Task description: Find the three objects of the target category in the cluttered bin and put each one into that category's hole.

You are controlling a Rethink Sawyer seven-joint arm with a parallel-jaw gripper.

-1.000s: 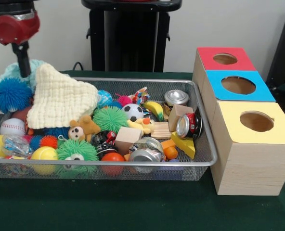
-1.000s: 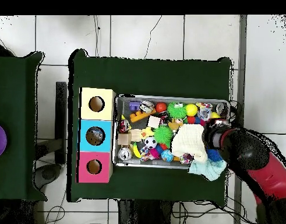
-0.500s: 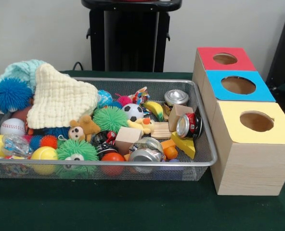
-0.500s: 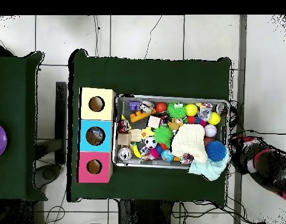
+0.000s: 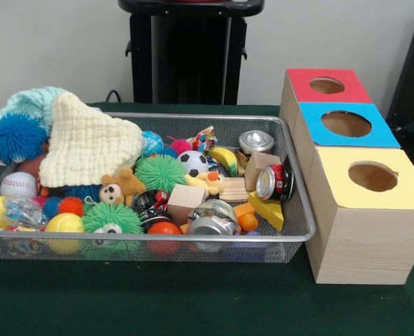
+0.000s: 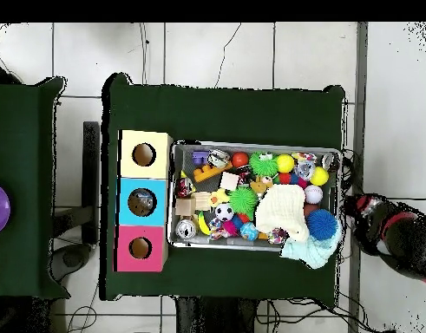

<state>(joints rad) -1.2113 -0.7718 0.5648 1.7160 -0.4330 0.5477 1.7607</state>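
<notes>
One clear plastic bottle [image 5: 22, 210] lies in the wire mesh bin [image 5: 299, 231], at the end farthest from the blue-topped box's hole [image 5: 346, 124]. Beyond that end, off the table, hangs the robot arm [image 6: 391, 243]; its gripper's state cannot be told.

The front view shows none of the arm or the tool. In the overhead view the red and black arm [image 6: 396, 243] sits at the picture's right edge, off the side of the green worktop [image 6: 225, 113] and over the tiled floor. Its dark rounded end points toward the worktop's edge, with red casing behind it running out of the picture. Whether the tool is open or closed cannot be made out.
</notes>
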